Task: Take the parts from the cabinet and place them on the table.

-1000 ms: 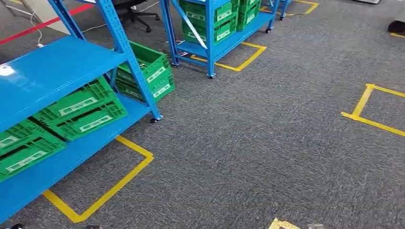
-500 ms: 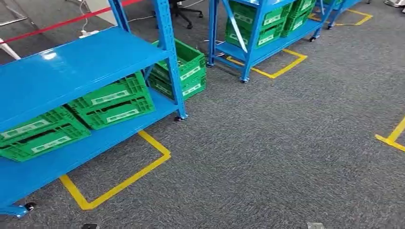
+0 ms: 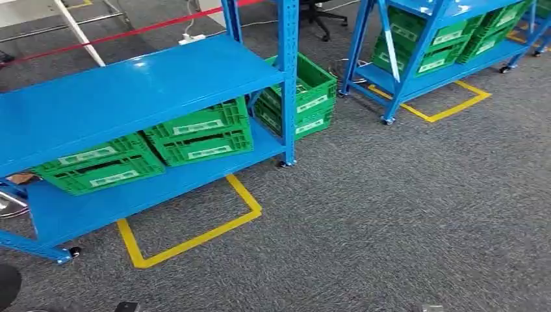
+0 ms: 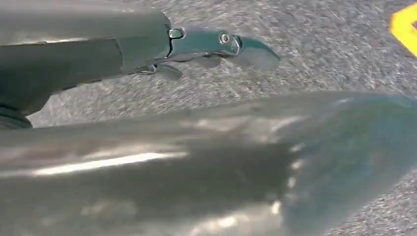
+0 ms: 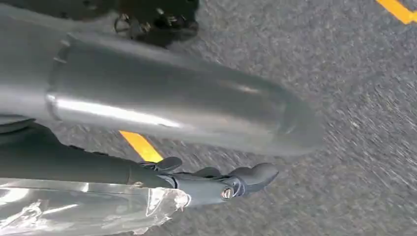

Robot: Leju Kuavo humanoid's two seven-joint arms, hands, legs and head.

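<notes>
Where the right wrist view looks down at grey carpet, we see our right hand with clear, crinkled plastic wrapped behind its fingers; the fingers are open and empty. Our left hand hangs over the carpet with fingers extended and nothing in them. In the head view a blue wheeled rack stands to the left, green crates on its lower shelf and two more stacked crates behind its post. Yellow floor tape marks out a box along the rack's front. A second blue rack with green crates stands further back.
</notes>
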